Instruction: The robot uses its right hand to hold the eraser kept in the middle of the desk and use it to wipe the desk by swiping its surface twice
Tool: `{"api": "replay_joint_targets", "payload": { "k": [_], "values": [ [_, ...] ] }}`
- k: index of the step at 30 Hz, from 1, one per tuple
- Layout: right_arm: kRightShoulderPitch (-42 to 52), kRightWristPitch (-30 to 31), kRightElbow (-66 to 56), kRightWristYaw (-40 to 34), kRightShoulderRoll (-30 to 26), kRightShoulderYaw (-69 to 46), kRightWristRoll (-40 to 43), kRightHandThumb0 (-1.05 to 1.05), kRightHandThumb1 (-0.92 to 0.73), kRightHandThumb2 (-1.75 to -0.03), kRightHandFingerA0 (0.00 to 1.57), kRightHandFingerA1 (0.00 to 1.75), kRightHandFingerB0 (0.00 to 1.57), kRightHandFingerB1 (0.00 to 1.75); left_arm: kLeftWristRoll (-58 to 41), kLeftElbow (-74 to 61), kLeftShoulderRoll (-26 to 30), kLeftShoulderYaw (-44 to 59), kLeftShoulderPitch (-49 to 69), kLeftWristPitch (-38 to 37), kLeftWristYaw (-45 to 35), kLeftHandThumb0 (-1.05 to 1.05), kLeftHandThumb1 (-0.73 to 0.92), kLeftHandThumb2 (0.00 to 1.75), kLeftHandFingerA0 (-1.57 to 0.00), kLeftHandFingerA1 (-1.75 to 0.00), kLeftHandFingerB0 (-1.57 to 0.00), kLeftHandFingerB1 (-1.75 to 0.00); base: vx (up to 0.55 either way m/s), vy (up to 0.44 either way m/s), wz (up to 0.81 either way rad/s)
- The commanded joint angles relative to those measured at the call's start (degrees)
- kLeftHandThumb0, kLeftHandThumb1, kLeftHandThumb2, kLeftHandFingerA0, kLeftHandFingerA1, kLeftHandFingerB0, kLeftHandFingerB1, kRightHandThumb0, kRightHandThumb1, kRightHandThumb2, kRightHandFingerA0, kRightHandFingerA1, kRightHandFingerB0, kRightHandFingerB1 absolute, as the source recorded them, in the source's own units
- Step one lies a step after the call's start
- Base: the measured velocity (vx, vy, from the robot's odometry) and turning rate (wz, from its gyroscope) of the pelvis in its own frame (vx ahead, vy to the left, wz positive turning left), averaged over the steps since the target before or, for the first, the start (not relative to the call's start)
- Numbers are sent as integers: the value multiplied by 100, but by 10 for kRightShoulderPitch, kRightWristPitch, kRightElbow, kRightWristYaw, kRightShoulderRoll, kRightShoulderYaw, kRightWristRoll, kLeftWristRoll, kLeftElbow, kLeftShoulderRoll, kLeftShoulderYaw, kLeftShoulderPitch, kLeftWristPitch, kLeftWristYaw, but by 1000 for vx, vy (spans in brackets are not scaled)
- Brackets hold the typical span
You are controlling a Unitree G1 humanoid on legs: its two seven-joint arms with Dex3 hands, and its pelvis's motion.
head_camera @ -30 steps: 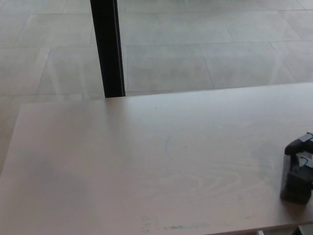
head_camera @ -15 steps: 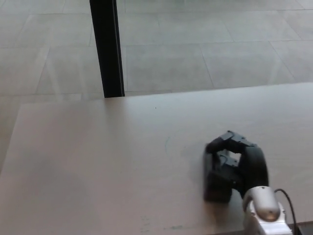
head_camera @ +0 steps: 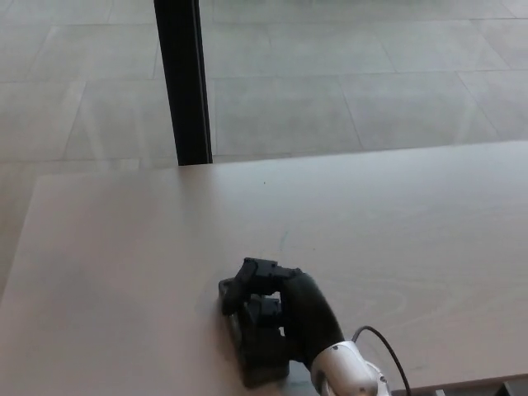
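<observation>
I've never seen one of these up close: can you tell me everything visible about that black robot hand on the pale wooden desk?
The black right hand has thick jointed fingers of matte, plastic-looking material, on a white, silvery wrist with a thin black cable. It sits low at the near edge of the pale wooden desk, fingers curled around a dark block, seemingly the eraser, pressed flat to the surface.

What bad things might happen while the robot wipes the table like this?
The right hand is pressing the dark eraser close to the near edge of the desk, so a swipe towards the robot might push the eraser off. One of the faint green marks lies further up the desk, so the swipes may miss it. The cable at the wrist might snag on the edge.
</observation>
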Motion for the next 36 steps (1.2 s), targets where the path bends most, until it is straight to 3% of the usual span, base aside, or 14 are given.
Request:
{"api": "replay_joint_targets", "payload": {
  "k": [1, 6, 7, 8, 9, 10, 26, 27, 28, 30, 32, 34, 35, 36],
  "values": [
    [44, 39, 38, 23, -13, 1, -14, -16, -46, -138, 92, 175, 76, 171, -4, -27, 3, 2, 8, 14, 9, -51, 79, 64, -48, -81, -33, -59, 0, 0, 0],
    [35, 42, 28, 27, -59, -13, -24, -10, -50, -139, 96, 175, 80, 159, 8, 4, 5, -4, 2, -6, 15, -54, 78, 64, -54, -86, -40, -64, 0, 0, 0],
    [32, 39, 27, 27, -66, -16, -27, -11, -51, -139, 95, 175, 80, 159, 6, 4, 4, -3, 3, -8, 14, -50, 56, 103, -60, -82, -32, -64, 0, 0, 0],
    [24, 56, 12, 36, -86, -31, -19, -15, -54, -129, 87, 175, 71, 170, -1, -1, 1, 1, 6, -7, 11, -49, 56, 103, -59, -82, -33, -64, 0, 0, 0],
    [22, 59, 11, 38, -89, -32, -18, -15, -54, -129, 87, 175, 71, 170, -2, -1, 0, 2, 6, -8, 11, -49, 56, 103, -59, -82, -33, -64, 0, 0, 0],
    [18, 59, 10, 38, -93, -36, -19, -14, -54, -130, 87, 175, 72, 167, -5, 3, 0, 4, 6, -11, 6, -52, 78, 65, -51, -88, -36, -64, 0, 0, 0],
    [-22, 70, 54, 53, -278, -282, 71, -15, -57, -117, 94, 175, 76, 161, -10, -2, 2, 23, 21, -3, 5, -50, 78, 66, -52, -87, -37, -64, 0, 0, 0],
    [-16, 67, 54, 55, -283, -292, 75, -24, -55, -115, 122, 146, 99, 132, -18, 0, 1, 28, 19, -2, 1, -49, 78, 65, -51, -88, -36, -64, 0, 0, 0],
    [-16, 70, 56, 47, -285, -296, 72, -18, -61, -102, 93, 175, 71, 168, -21, -1, -1, 30, 21, -1, 2, -49, 77, 65, -52, -89, -37, -64, 0, 0, 0],
    [-3, 64, 58, 51, -296, -306, 72, -19, -66, -97, 94, 175, 65, 172, -19, 3, 0, 30, 20, 0, 6, -49, 79, 64, -53, -90, -37, -63, 0, 0, 0],
    [2, 59, 68, 51, -304, -318, 77, -30, -55, -113, 119, 141, 100, 130, -19, 16, 4, 31, 19, -8, 0, -49, 79, 64, -52, -89, -36, -62, 0, 0, 0],
    [1, 68, 70, 49, -300, -335, 92, -20, -62, -100, 97, 175, 73, 161, -21, 18, 4, 31, 22, -11, -5, -48, 80, 64, -52, -89, -34, -61, 0, 0, 0],
    [2, 65, 72, 52, -299, -342, 98, -29, -56, -112, 124, 144, 100, 129, -23, 3, -1, 33, 28, -6, -2, -48, 79, 65, -52, -91, -35, -62, 0, 0, 0],
    [2, 62, 73, 49, -296, -346, 98, -18, -59, -112, 99, 175, 81, 155, -25, -2, -2, 34, 28, -1, 2, -49, 79, 65, -51, -89, -34, -62, 0, 0, 0]
  ]
}}
